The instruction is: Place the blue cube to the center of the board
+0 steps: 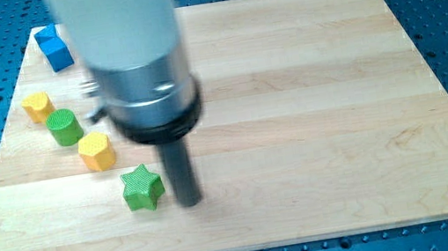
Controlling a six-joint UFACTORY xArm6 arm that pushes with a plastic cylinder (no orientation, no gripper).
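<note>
Hovering my tip (pixel 190 203) just right of the green star (pixel 142 188) | tool gripping nothing | blue cube (pixel 54 48) sitting far-left on the worktop (pixel 311 112) | risking scattering intervening blocks en route.

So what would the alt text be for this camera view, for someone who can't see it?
A robot arm's dark rod rests my tip on a wooden board, just right of a green star. The blue cube sits near the top-left corner; a yellow block, green cylinder and second yellow block line the left side.
</note>
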